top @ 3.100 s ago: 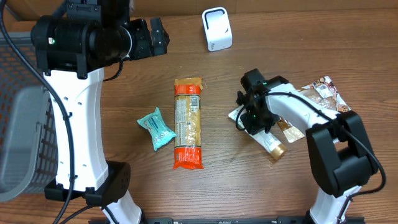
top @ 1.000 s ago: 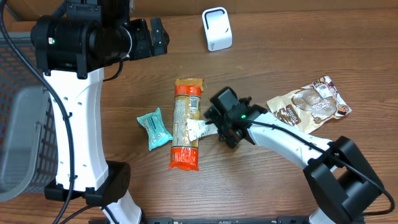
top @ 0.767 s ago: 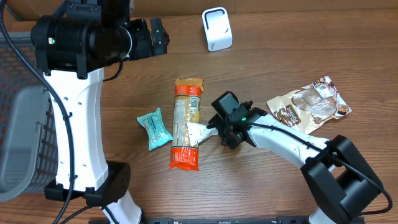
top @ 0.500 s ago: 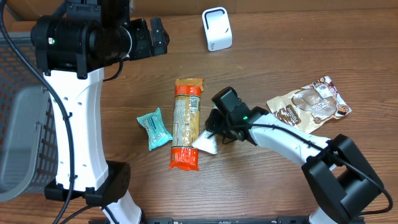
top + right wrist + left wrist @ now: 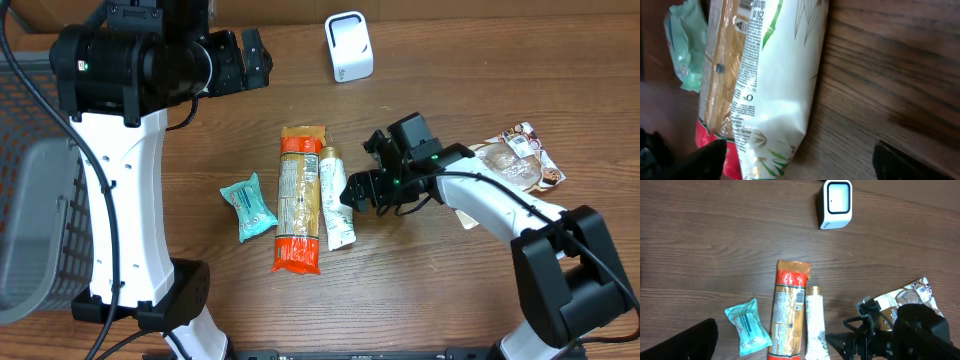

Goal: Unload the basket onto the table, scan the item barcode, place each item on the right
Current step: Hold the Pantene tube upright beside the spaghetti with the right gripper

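A white tube (image 5: 335,200) with green leaf print lies flat on the table, alongside the right edge of an orange pasta package (image 5: 300,200). My right gripper (image 5: 358,168) hovers just right of the tube, open and holding nothing. In the right wrist view the tube (image 5: 780,90) fills the middle, its crimped end between my spread dark fingertips (image 5: 705,157). The white scanner (image 5: 348,47) stands at the back of the table. My left gripper (image 5: 255,58) is raised high at the back left, open and empty; its view looks down on the tube (image 5: 815,325) and scanner (image 5: 836,203).
A teal packet (image 5: 250,207) lies left of the pasta package. A brown snack bag (image 5: 505,170) rests at the right, under the right arm. A grey basket (image 5: 30,200) stands off the left edge.
My right gripper carried the white tube leftward from the right side, laid it beside the pasta package, and has just let it go. The left arm stayed still.
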You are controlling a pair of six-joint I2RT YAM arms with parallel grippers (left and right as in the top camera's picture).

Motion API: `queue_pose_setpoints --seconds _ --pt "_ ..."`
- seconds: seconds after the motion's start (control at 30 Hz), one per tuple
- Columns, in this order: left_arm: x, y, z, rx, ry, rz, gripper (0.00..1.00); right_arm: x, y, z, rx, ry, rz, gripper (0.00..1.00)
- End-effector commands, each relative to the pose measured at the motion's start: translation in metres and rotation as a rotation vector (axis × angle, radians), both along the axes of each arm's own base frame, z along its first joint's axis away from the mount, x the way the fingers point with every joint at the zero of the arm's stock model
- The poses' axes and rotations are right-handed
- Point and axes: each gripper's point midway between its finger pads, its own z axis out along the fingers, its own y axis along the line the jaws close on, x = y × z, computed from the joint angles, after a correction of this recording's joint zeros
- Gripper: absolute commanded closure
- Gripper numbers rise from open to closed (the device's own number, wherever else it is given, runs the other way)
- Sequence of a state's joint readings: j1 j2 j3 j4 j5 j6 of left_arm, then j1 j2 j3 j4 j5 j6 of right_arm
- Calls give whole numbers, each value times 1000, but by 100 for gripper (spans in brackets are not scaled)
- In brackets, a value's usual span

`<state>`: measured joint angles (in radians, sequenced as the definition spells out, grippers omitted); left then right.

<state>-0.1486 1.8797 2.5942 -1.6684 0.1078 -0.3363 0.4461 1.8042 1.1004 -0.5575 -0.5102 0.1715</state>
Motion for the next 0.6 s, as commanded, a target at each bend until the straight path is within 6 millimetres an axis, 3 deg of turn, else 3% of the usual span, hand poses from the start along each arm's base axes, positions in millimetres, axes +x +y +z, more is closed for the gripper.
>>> queue_pose_setpoints --seconds 0.0,0.13,0.3,0.57 --pt "3 0 -2 14 -3 -10 1 2 20 17 73 -46 68 0" --pt "3 0 -2 14 -3 -10 0 -3 33 12 51 -75 102 0" --pt "3 0 -2 15 -3 -10 0 -1 35 -12 0 -58 90 0" --pt "3 0 -2 15 -3 -11 0 2 41 -27 16 -28 65 0"
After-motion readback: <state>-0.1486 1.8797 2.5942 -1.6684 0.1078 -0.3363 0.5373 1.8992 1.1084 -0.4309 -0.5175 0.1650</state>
